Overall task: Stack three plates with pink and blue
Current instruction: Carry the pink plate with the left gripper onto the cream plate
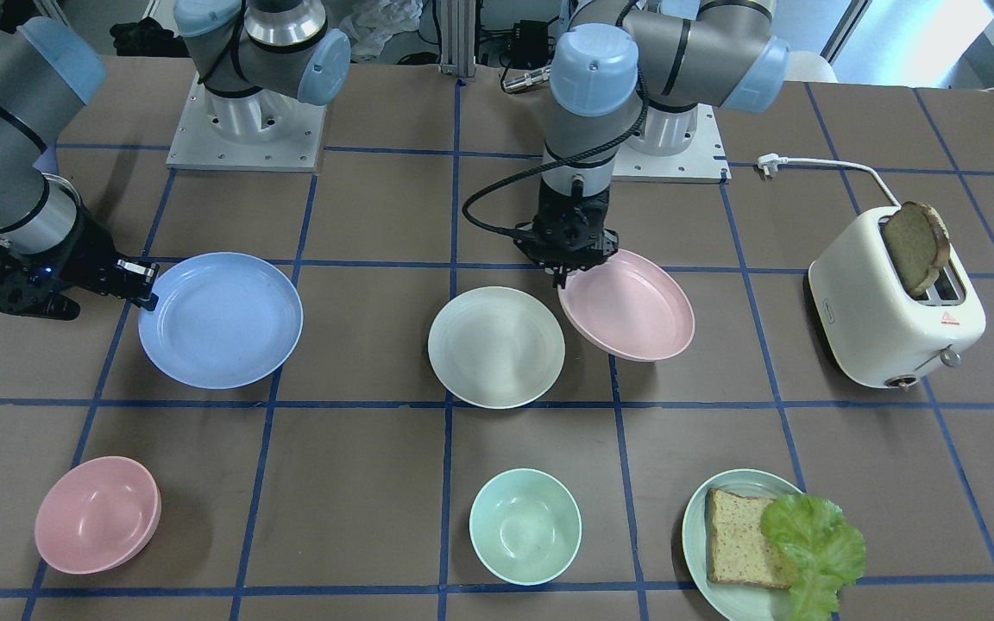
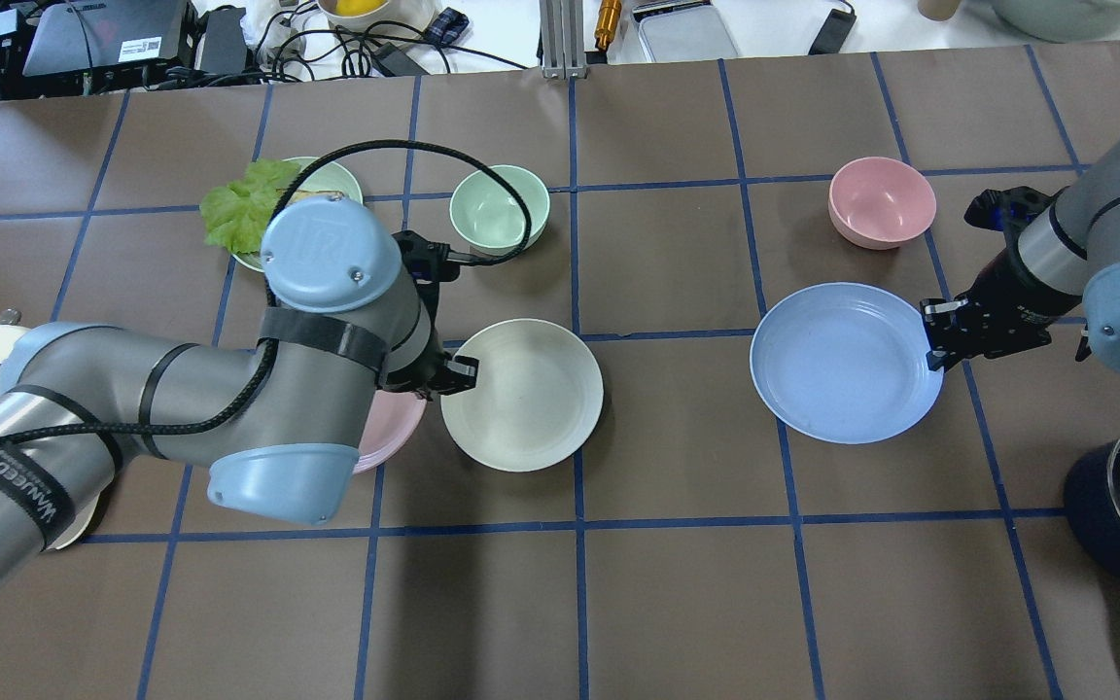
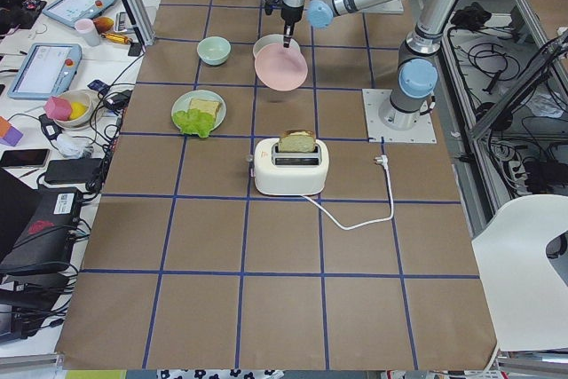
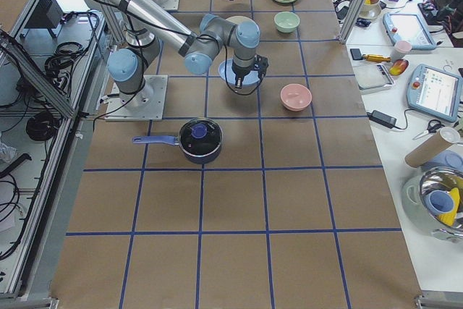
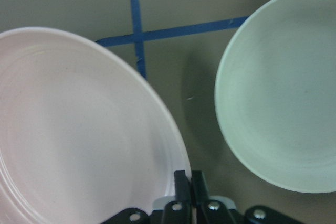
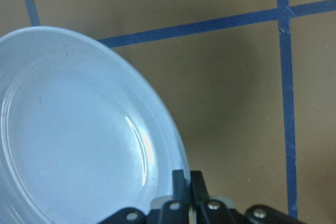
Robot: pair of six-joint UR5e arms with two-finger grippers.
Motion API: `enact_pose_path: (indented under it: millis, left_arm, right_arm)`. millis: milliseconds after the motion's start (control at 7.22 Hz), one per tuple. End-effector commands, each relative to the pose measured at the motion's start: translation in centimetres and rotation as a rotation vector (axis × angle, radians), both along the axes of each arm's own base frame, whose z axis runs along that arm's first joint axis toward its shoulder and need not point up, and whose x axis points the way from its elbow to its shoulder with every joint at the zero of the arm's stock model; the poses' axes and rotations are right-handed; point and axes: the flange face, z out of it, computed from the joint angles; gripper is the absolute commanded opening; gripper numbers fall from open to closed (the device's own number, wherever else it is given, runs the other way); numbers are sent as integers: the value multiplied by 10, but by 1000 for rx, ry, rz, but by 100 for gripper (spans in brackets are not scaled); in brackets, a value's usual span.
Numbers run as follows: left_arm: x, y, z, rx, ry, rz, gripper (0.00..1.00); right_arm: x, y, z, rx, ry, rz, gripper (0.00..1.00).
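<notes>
Overhead, the bench (image 2: 677, 583) carries the cream-white plate (image 2: 521, 394) flat at centre. The blue plate (image 2: 842, 362) is well apart at its 3 o'clock. The pink plate (image 1: 626, 304), tilted and seemingly lifted, hangs just beside it at its 9 o'clock. The left fingers (image 5: 181, 184) pinch the pink rim, and the right fingers (image 6: 179, 182) pinch the blue rim. The left arm looks nearer, so a short carry toward 3 o'clock should land pink on cream.
</notes>
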Motion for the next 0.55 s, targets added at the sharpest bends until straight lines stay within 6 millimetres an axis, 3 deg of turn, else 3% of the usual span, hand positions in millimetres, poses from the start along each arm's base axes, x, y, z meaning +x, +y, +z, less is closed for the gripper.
enact_pose_path:
  millis: [0, 277, 415]
  left_arm:
    - [-65, 14, -7, 11, 33, -53, 0]
    - [-108, 2, 2, 5, 89, -86, 0]
    - [-119, 1, -8, 21, 83, -95, 0]
  right_arm:
    - [0, 0, 0, 0, 1, 0, 0]
    - [0, 0, -1, 2, 1, 0, 0]
    - [0, 0, 0, 0, 1, 0, 0]
